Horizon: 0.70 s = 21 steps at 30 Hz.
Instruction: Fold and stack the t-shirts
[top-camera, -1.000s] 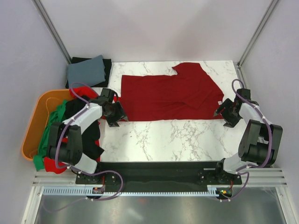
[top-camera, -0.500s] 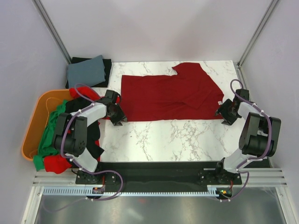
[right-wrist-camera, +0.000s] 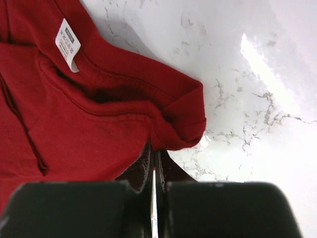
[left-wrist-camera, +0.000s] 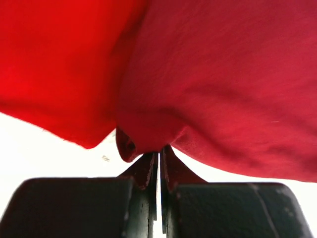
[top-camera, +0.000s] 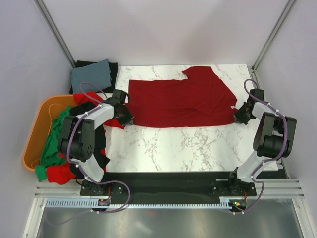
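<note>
A dark red t-shirt [top-camera: 178,101] lies spread flat across the back of the marble table [top-camera: 188,144]. My left gripper [top-camera: 128,117] is at its near left corner, shut on a pinch of the hem [left-wrist-camera: 148,139]. My right gripper [top-camera: 237,115] is at the near right corner, shut on a bunched fold of the cloth [right-wrist-camera: 178,129], close to a white label [right-wrist-camera: 68,42]. In the left wrist view a bright red t-shirt [left-wrist-camera: 54,64] lies next to the dark red one.
An orange tub [top-camera: 34,129] at the left edge holds green [top-camera: 52,144], black and bright red t-shirts that spill toward the left arm. A folded grey-blue cloth [top-camera: 91,75] lies on a black one at the back left. Frame posts stand at both back corners.
Both grippers have moved in to the near corners of the dark red t-shirt and closed on its cloth. The shirt's near edge has bunched slightly at both ends.
</note>
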Available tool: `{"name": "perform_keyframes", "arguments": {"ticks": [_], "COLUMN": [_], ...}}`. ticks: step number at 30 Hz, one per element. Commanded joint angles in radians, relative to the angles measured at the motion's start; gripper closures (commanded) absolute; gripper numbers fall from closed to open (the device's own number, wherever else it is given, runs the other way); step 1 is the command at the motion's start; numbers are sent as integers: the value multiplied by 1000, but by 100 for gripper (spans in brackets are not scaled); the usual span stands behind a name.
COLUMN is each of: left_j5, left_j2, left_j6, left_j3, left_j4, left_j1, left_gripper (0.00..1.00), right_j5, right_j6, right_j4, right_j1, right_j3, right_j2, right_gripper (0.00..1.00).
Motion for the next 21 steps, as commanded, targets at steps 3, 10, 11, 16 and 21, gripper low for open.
{"name": "perform_keyframes", "arguments": {"ticks": [3,10,11,16,21], "left_j5": [-23,-33,-33,-4,64], "left_j2": [-100,-287,-313,-461,-652], "left_j6": [6,-34,-38,-84,-141], "left_j3": [121,3,-22,-203,-370], "left_j4": [-49,-97,-97,-114,-128], "left_j1": [-1,-5,-9,-17,-24], "left_gripper": [98,98,98,98,90], "right_j5": [127,203,202,133,-48], "right_j6": [-8,17,21,64,149], "right_j4": [-116,-217,-222,-253,-257], "right_j1": [2,0,0,-53,-100], "right_j3": [98,10,-10,-189,-349], "right_j2": [-100,-314,-350,-451,-591], "right_gripper": [100,100,100,100,91]}}
